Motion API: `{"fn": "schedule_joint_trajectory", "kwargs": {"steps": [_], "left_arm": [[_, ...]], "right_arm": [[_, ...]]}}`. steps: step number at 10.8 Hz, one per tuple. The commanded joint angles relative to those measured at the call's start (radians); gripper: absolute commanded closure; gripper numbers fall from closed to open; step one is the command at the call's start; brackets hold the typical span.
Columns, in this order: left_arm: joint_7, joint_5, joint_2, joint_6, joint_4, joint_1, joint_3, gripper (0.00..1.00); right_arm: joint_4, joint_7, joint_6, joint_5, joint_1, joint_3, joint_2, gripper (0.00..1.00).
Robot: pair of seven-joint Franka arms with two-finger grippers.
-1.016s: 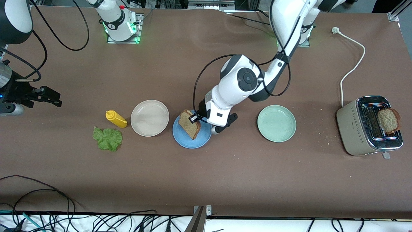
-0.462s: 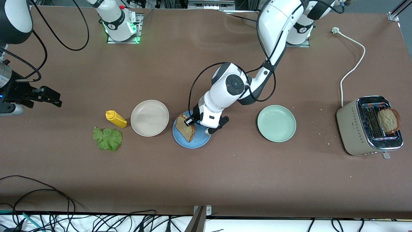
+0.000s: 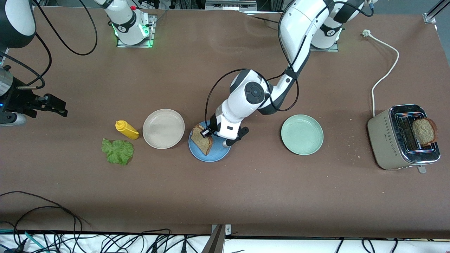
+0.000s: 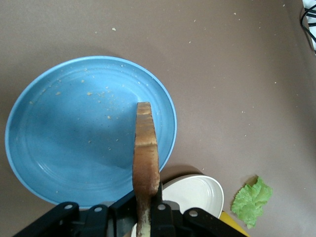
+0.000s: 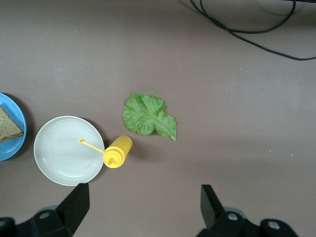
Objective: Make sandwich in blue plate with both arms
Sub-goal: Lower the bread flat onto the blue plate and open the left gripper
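Left arm is lowering the first bread slice onto the blue plate.

The left gripper point(image 3: 204, 133) is clamping a slice of brown bread point(image 3: 203, 140) on its edge and holding it over the blue plate point(image 3: 219, 151), which is standing between the cream plate point(image 3: 163, 128) and the mint-green plate point(image 3: 302, 134). In the left wrist view the slice point(image 4: 145, 158) is standing upright between the fingers, off the plate's centre and toward the cream plate's side. If the jaws are opening now, I think the slice may be tipping onto the rim or falling off it. The right gripper point(image 5: 140, 210) is waiting with its fingers spread, high over the lettuce leaf point(image 3: 117, 150) and the mustard bottle point(image 3: 126, 129). A second slice point(image 3: 424, 131) is sitting in the toaster point(image 3: 388, 140), and the sandwich is not yet assembled.
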Motion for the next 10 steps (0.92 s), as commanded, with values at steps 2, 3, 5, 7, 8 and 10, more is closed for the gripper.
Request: {"fn": "schedule_joint_trajectory", "kwargs": {"steps": [2,3,5,7,8,10], "left_arm": [[0.013,-0.023,0.016,0.008,0.019,-0.019,0.017,1.0],[0.013,-0.025,0.015,0.008,0.018,-0.017,0.017,1.0],[0.01,-0.025,0.013,-0.005,-0.005,-0.01,0.017,1.0],[0.008,-0.025,0.01,-0.05,-0.022,-0.004,0.019,1.0],[0.008,-0.025,0.01,-0.084,-0.022,-0.002,0.02,1.0],[0.008,-0.025,0.013,-0.158,-0.022,0.006,0.019,1.0]], "right_arm": [[0.004,0.0,-0.002,-0.007,0.0,0.001,-0.009,0.0],[0.004,0.0,-0.002,-0.007,0.0,0.001,-0.009,0.0],[0.004,0.0,-0.002,-0.007,0.0,0.001,-0.009,0.0],[0.004,0.0,-0.002,-0.007,0.0,0.001,-0.009,0.0],[0.004,0.0,-0.002,-0.007,0.0,0.003,-0.009,0.0],[0.004,0.0,-0.002,-0.007,0.0,0.003,-0.009,0.0]]}}
